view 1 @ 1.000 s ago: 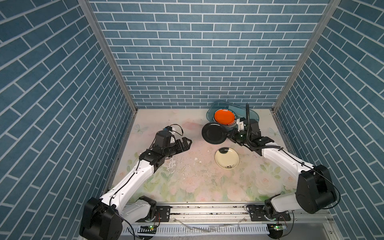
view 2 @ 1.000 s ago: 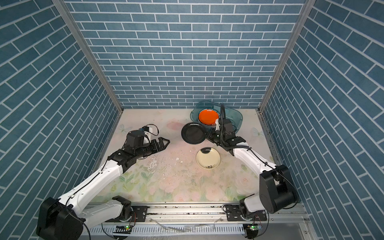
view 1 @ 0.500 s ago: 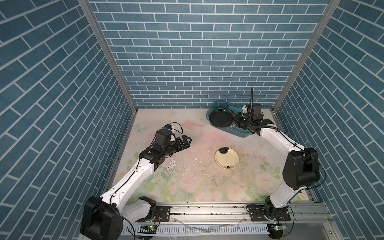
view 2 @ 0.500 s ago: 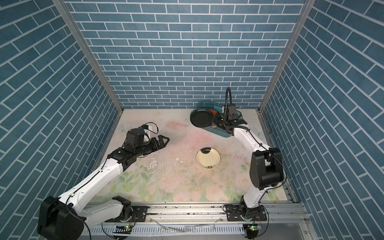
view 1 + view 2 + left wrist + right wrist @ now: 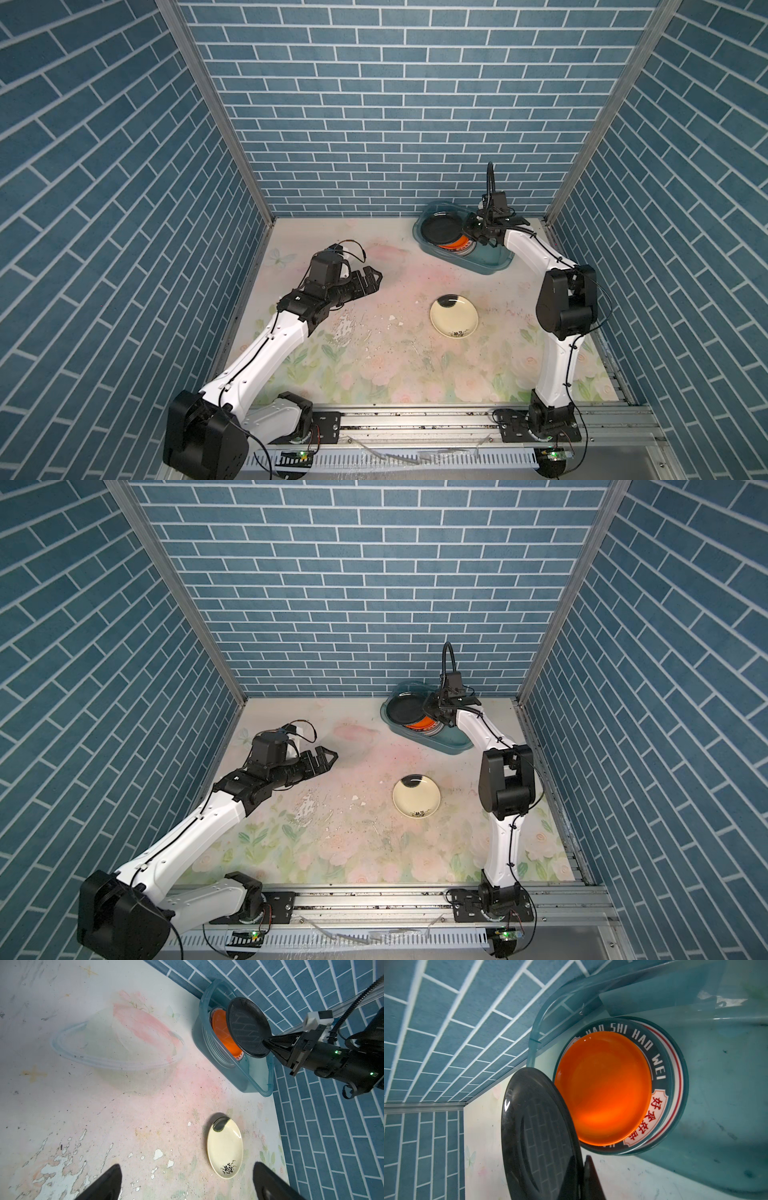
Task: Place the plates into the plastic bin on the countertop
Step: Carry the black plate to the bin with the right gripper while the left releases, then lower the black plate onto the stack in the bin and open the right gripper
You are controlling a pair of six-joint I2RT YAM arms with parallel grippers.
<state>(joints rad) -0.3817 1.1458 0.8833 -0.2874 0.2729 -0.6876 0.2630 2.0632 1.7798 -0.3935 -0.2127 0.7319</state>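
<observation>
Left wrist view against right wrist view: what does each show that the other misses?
Only left wrist: the cream plate on the countertop, and the right tool from outside, shut on the black plate at its rim. Only right wrist: the lettering HAO SHI HAO WEI on the printed plate under the orange plate. Both: the black plate tilted over the orange plate in the plastic bin.

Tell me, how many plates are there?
4 clear ones: black plate in the right gripper above the bin, orange plate inside it atop a lettered plate, cream plate on the countertop. More may be hidden beneath that stack.
</observation>
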